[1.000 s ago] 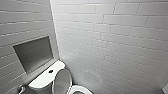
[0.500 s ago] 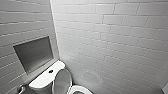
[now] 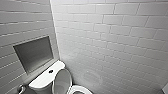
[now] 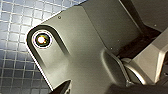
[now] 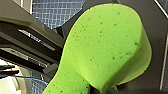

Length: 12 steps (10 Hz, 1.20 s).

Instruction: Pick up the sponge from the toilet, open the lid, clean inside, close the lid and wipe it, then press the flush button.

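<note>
Your right jaws pinch the sponge, while the toilet stands by the tiled wall, lid up, flush button on top.

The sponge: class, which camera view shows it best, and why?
The right wrist view. The sponge sits close to the lens, bright green and pitted with pores. The head view offers the toilet with its lid up; the left wrist view, the robot's dark plate over floor tiles.
</note>
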Tool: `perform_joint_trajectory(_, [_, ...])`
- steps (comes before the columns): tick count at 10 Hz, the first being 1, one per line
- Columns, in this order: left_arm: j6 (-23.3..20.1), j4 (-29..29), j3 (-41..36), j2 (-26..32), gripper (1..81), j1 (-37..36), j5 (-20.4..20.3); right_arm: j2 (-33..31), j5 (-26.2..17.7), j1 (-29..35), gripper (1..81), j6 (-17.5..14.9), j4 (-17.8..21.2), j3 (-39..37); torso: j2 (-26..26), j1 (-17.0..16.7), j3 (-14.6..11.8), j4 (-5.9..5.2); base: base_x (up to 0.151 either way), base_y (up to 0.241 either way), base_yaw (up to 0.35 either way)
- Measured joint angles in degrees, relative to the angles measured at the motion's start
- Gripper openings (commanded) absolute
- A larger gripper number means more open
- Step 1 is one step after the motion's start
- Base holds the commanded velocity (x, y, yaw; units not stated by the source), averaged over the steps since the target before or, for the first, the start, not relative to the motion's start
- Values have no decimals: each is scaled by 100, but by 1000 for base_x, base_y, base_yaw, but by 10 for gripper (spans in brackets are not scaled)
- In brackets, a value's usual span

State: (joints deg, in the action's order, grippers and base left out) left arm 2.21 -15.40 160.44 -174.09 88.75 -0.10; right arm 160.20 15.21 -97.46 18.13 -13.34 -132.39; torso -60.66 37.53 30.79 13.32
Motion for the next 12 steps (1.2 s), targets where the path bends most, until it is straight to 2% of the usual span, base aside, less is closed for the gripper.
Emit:
perform_joint_trajectory(1, [-223,317,-2,-9,811,-35,-39,17,-2,0,10,0,0,-52,0,0,0,0,0,0,0])
perform_joint_trajectory(2, [-333,385,-2,-24,811,-60,-32,59,0,0,10,2,0,-134,0,0,0,0,0,0,0])
perform_joint_trajectory(4, [-466,145,-2,-55,811,-77,10,163,0,2,10,2,2,-325,0,0,0,0,0,0,0])
perform_joint_trajectory(8, [-499,107,-18,-83,811,-77,10,511,0,4,10,17,2,-940,0,0,0,0,0,0,0])
perform_joint_trajectory(12, [-499,105,-18,-83,811,-77,10,573,-2,2,10,17,0,-990,0,0,0,0,0,0,0])
